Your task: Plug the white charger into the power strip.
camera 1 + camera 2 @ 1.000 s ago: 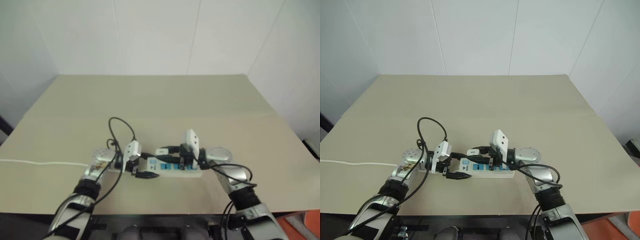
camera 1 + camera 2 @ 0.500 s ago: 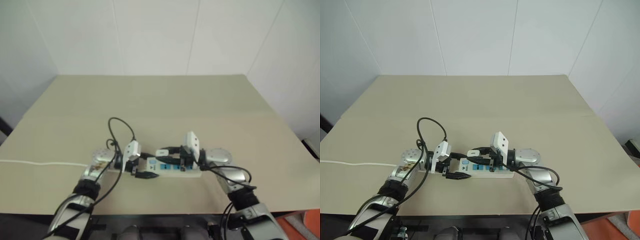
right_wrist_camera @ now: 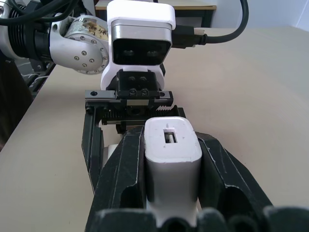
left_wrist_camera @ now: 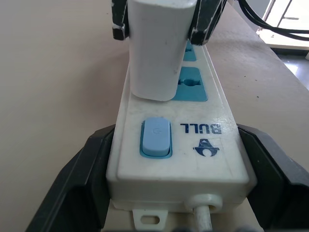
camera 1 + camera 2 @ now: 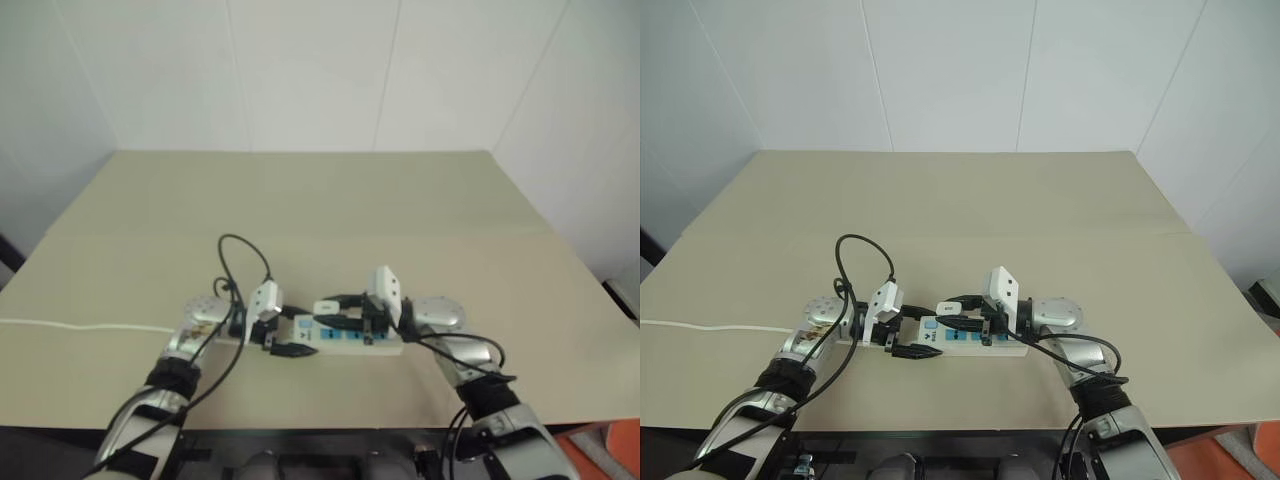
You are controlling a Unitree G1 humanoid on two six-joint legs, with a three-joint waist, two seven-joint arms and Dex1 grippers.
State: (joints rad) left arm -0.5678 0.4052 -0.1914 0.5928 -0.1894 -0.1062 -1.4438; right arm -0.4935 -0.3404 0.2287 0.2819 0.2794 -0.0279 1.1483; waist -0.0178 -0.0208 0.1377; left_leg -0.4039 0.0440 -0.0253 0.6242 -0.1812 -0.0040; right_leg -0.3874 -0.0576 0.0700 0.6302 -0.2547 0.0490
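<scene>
Pinning the power strip (image 4: 176, 145) by its switch end with my left gripper (image 4: 174, 193) so it can't slide, I've got my right gripper (image 3: 171, 193) at 3 o'clock clamped on the white charger (image 4: 157, 48), lining it up with the nearest socket.

The charger (image 4: 157, 48) is smooth white plastic with a soft shine. The strip (image 4: 193, 145) is white plastic, a little scuffed, with matt blue sockets. The bench (image 5: 300, 200) looks matt beige. Tool fingers (image 3: 120, 188) are matt black plastic.
</scene>
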